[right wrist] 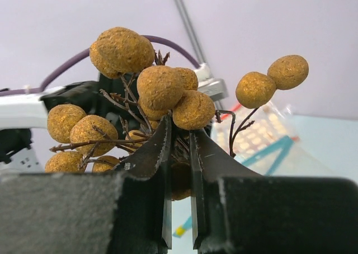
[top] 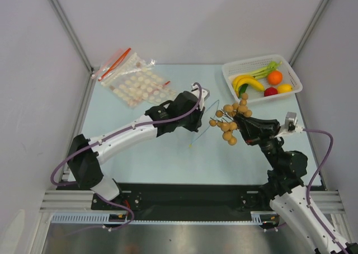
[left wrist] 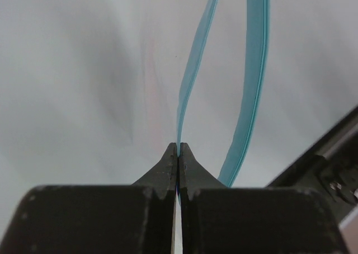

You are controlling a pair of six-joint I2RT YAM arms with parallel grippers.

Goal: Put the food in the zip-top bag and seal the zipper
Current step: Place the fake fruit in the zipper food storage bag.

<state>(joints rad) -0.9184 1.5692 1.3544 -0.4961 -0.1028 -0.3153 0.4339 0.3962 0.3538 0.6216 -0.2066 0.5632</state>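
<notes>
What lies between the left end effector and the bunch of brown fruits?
Only the clear bag, pinched at its teal zipper by the left end effector, separates it from the bunch. The top view shows this.

A pale blue-green table (top: 168, 159) fills the middle of a closed booth. Plain white panels stand round it: a back wall (top: 190, 19), a left wall (top: 28, 108) and a right wall (top: 341, 86), joined at the corners by slanting grey metal struts (top: 66, 24). Along the table's near edge lies a black plate (top: 184, 193), then a silver rail (top: 61, 200) and a white slotted strip (top: 168, 217). The light is soft and even, with only faint shadows.
</notes>
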